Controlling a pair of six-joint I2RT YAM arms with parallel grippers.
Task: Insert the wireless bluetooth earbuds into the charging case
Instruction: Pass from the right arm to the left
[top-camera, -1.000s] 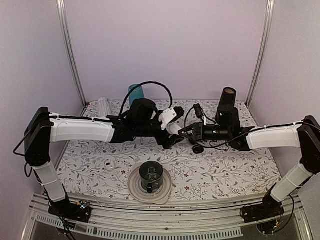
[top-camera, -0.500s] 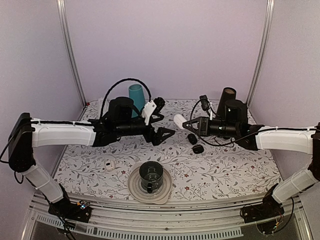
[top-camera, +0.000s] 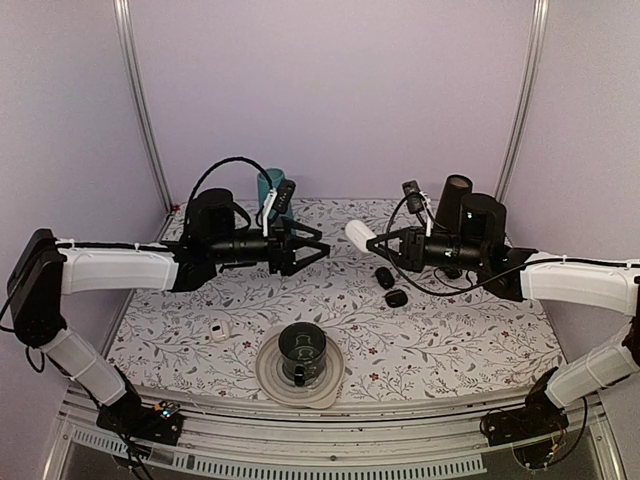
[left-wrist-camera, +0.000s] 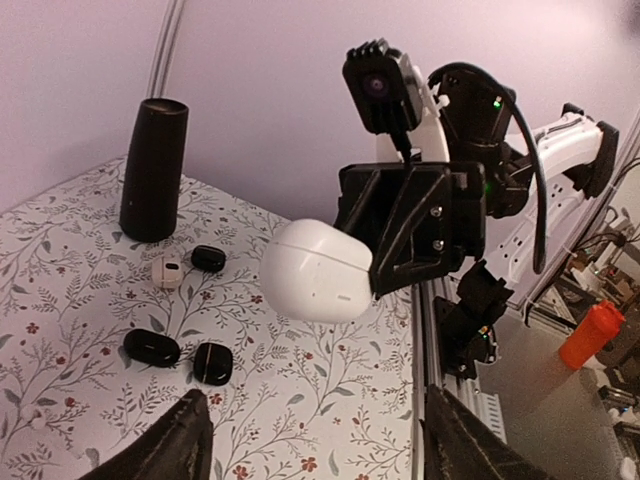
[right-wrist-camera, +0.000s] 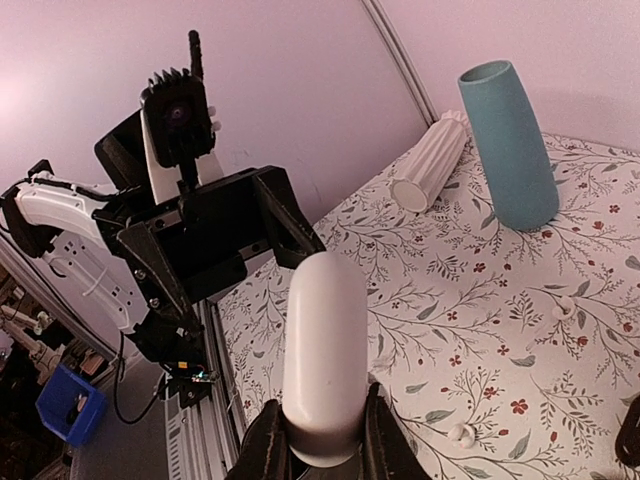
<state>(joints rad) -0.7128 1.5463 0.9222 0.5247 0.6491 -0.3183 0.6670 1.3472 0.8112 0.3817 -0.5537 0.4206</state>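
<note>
Charging case (top-camera: 358, 236) is pinched aloft by the right hand (top-camera: 375, 243), while the left hand (top-camera: 312, 254) stands wide.

White plastic arm shells (top-camera: 112, 270) on black joint housings (top-camera: 212, 212) — looping black cables (left-wrist-camera: 538, 210), black triangular-braced gripper fingers (left-wrist-camera: 405, 230), small silver screws (left-wrist-camera: 437, 212).

— Left side, what did you note?
— Left arm (top-camera: 120, 268): stretched out from its base, forearm near level, wrist turned toward the other arm. Left gripper (top-camera: 312, 252): jaws parted wide, nothing between them.
— And the right?
— Right arm (top-camera: 580, 280): reached across in a mirrored pose, forearm level. Right gripper (top-camera: 372, 243): fingers (right-wrist-camera: 265, 450) pinched on the charging case (top-camera: 357, 235), held in the air. The two grippers faced each other, apart.
</note>
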